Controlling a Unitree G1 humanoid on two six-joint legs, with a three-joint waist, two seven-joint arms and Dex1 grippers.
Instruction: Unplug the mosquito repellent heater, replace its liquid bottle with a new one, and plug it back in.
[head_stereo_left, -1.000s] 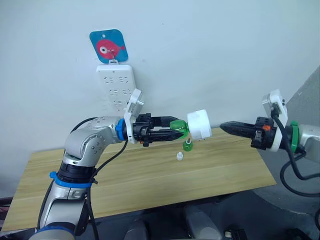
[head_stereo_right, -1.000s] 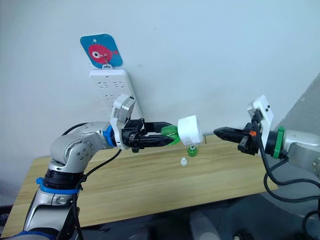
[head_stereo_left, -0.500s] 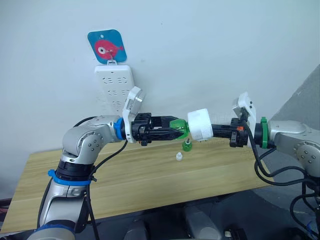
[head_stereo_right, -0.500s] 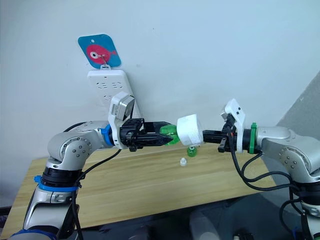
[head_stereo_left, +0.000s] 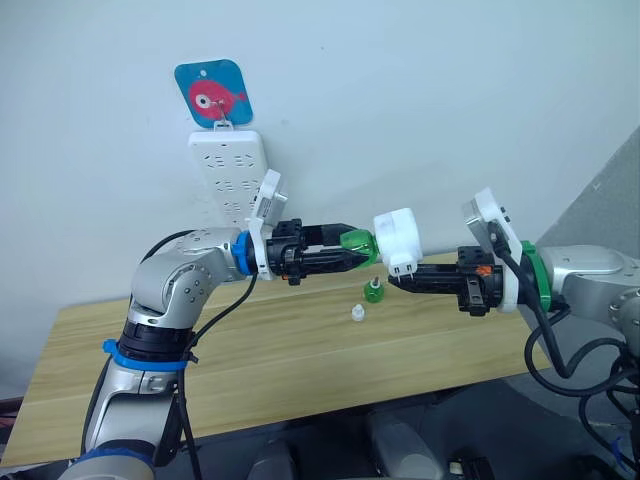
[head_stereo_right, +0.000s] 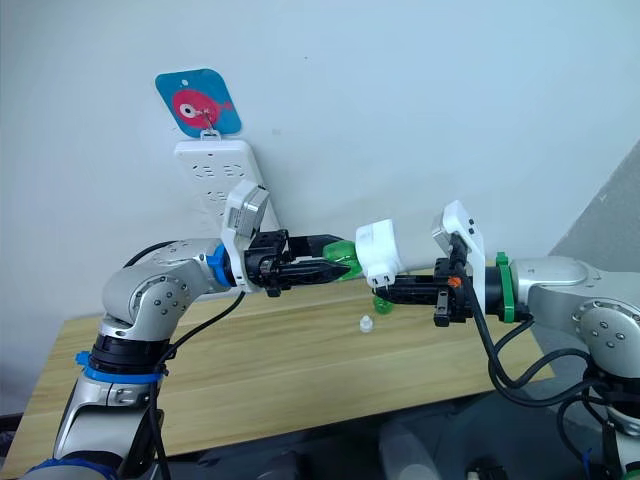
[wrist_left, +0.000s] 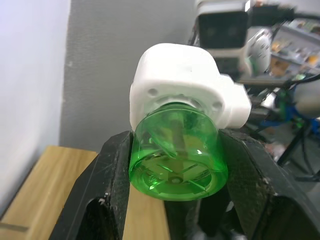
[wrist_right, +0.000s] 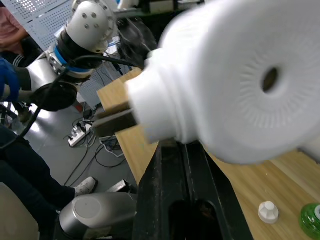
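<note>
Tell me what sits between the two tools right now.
The mosquito repellent heater with its green bottle, clamped in the left tool; right tool just below, per the left eye view.

Translucent glossy green plastic bottle (wrist_left: 176, 150), matt white plastic heater (wrist_left: 185, 75) with finely ribbed dome, wood-grain table (head_stereo_left: 270, 370)

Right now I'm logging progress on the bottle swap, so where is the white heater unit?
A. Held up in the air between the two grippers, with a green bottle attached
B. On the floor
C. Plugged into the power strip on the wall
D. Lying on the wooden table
A. The mosquito repellent heater hangs above the table, its green bottle clamped by the left gripper, with the right gripper at its plug side.
</note>
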